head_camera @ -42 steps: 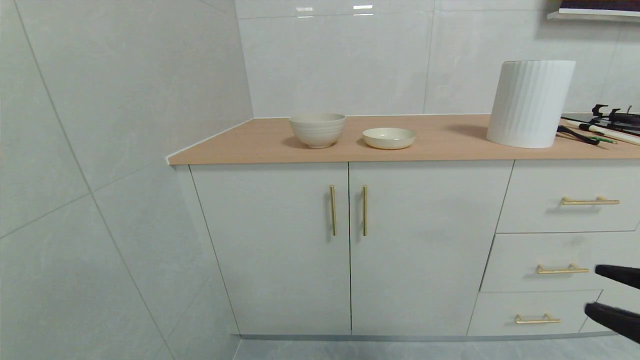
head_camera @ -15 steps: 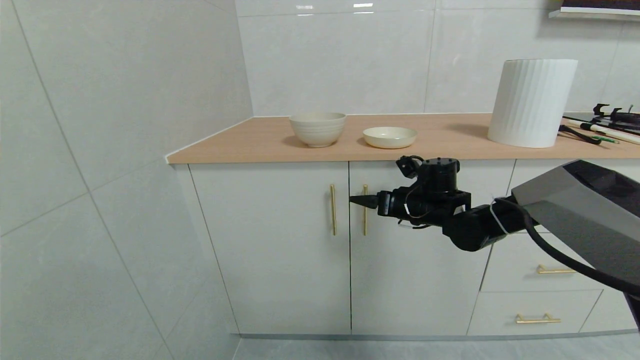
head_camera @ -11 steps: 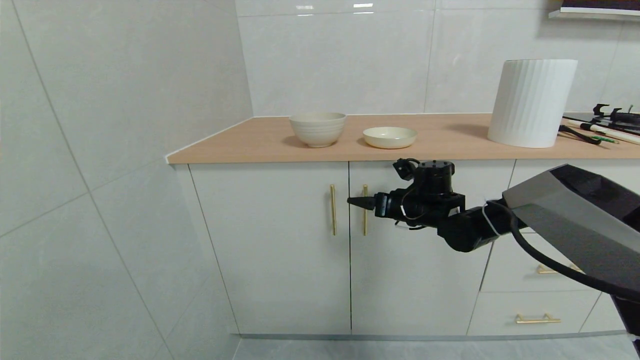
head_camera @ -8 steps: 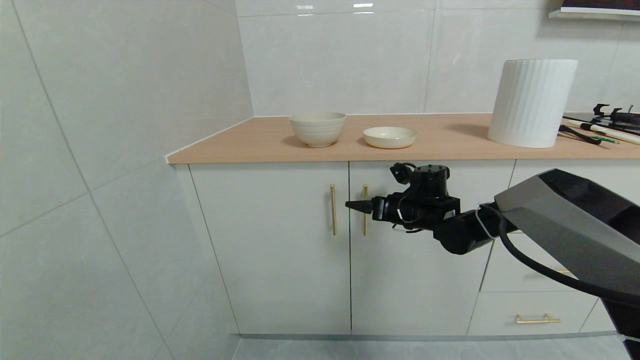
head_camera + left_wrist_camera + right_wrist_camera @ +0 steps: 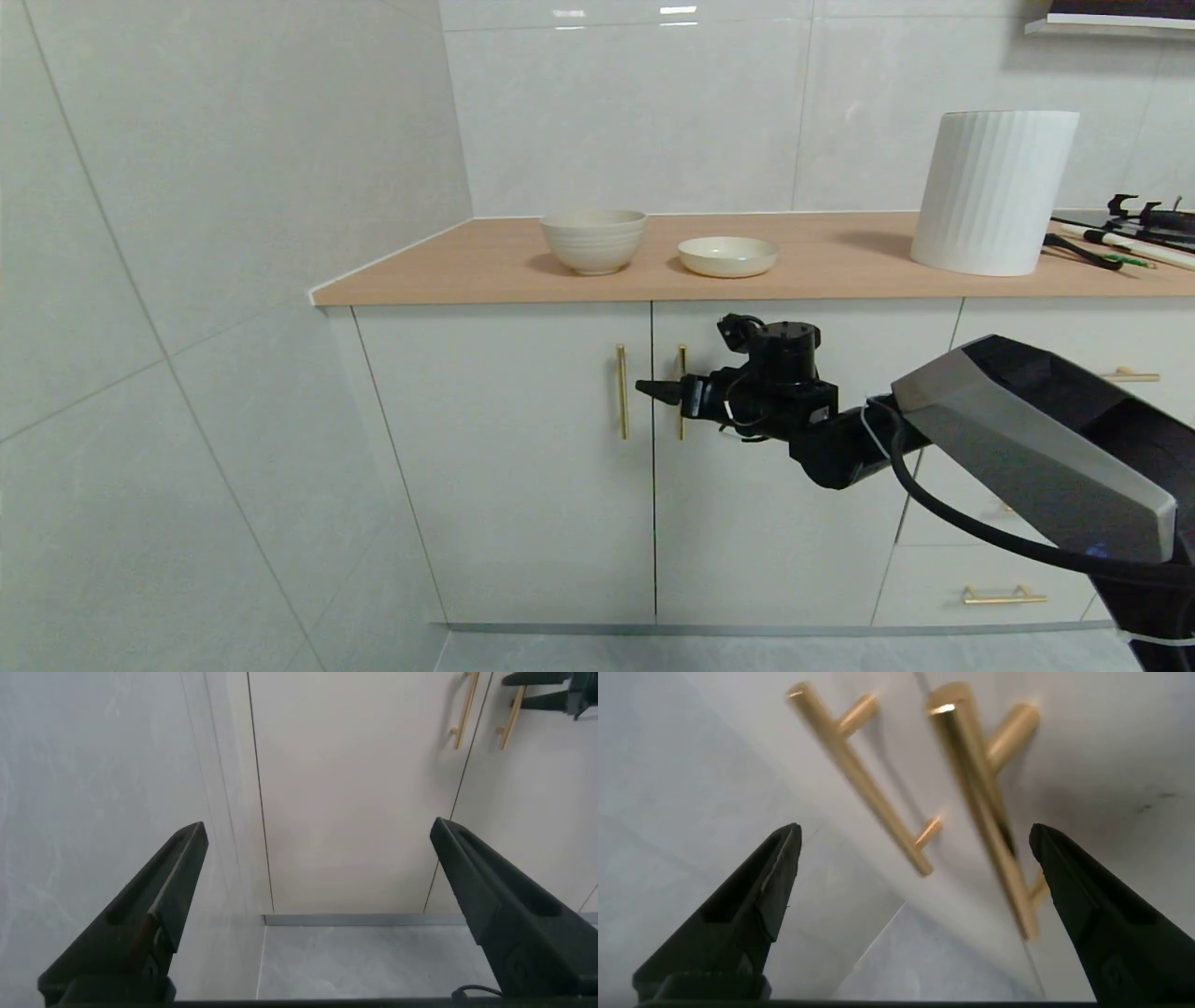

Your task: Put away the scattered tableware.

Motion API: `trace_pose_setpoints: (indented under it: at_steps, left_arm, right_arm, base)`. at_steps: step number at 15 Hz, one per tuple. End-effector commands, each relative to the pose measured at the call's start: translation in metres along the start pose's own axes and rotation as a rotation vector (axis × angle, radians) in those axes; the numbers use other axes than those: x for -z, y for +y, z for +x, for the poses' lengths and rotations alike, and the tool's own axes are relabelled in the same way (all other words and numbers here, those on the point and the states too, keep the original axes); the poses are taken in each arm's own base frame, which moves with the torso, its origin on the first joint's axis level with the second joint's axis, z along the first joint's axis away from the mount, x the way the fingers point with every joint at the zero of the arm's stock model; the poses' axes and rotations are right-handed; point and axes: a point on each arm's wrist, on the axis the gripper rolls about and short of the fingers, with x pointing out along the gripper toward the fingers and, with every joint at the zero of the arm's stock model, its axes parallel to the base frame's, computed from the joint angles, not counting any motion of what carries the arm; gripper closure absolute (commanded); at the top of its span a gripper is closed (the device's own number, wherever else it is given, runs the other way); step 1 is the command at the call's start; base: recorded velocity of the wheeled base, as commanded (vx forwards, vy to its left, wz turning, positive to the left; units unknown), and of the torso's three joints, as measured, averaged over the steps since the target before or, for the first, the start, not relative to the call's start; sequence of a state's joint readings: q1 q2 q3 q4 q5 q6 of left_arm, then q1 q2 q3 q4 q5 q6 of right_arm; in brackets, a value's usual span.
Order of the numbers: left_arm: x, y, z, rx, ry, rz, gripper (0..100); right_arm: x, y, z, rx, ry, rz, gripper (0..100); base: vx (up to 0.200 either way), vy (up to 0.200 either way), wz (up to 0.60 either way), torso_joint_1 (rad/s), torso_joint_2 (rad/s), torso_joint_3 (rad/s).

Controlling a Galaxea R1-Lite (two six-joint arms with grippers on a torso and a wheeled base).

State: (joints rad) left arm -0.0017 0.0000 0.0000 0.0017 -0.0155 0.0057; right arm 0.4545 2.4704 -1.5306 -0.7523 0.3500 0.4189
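Note:
A deep beige bowl (image 5: 593, 241) and a shallow cream dish (image 5: 727, 256) stand side by side on the wooden counter (image 5: 840, 271). Below them are two closed cabinet doors with upright gold handles, the left one (image 5: 622, 392) and the right one (image 5: 681, 392). My right gripper (image 5: 651, 388) hovers just in front of these handles, at their mid height. In the right wrist view the gripper (image 5: 910, 915) is open, with both gold handles (image 5: 985, 812) close ahead between its fingers and nothing held. My left gripper (image 5: 318, 915) is open and low, facing the left door's bottom.
A tall white ribbed cylinder (image 5: 994, 191) stands on the counter's right part, with dark utensils (image 5: 1111, 247) beside it. Drawers with gold handles (image 5: 1004, 595) lie right of the doors. A tiled wall (image 5: 187, 280) closes off the left side.
My right arm came in from the lower right and stretched out to the door handles. Over the last second its gripper drifted a little left and lower.

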Motion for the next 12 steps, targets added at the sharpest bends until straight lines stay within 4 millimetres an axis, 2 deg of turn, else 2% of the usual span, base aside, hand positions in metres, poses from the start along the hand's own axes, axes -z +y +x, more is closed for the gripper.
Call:
trace_pose_setpoints:
  at_steps: [1, 5, 12]
  left_arm:
    - [0.000, 0.000, 0.000, 0.000, 0.000, 0.000, 0]
    - [0.000, 0.000, 0.000, 0.000, 0.000, 0.000, 0]
    - [0.000, 0.000, 0.000, 0.000, 0.000, 0.000, 0]
  right_arm:
    - [0.006, -0.001, 0.005, 0.000, 0.006, 0.001, 0]
    - [0.007, 0.010, 0.004, -0.020, 0.016, 0.060, 0]
    - [-0.002, 0.022, -0.016, -0.098, 0.065, 0.074, 0]
  base:
    - [0.000, 0.000, 0.00, 0.000, 0.00, 0.000]
    - [0.000, 0.000, 0.00, 0.000, 0.00, 0.000]
    - [0.000, 0.000, 0.00, 0.000, 0.00, 0.000]
